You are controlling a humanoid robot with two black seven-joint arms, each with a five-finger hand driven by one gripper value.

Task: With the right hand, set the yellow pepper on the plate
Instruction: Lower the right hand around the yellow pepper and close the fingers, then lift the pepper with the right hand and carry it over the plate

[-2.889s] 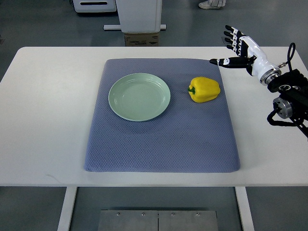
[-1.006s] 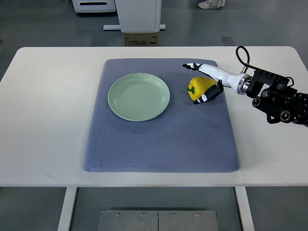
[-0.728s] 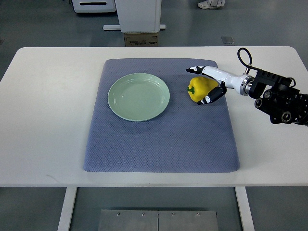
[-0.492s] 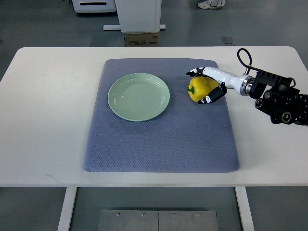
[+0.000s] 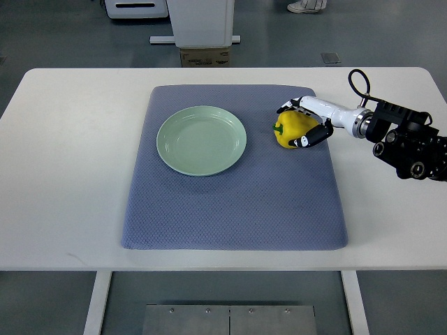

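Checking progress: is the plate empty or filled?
Empty. The green plate shows bare; the yellow pepper sits beside it on the mat.

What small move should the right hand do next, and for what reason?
Probably lift the yellow pepper straight up a little. The right hand has its fingers wrapped around it, yet it rests on the blue mat, and the green plate to its left is empty.

A lab: white test table [image 5: 70,139] on grey concrete floor [image 5: 56,35].

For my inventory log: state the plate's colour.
The plate is pale green, plain and unpatterned, seen in the top view.
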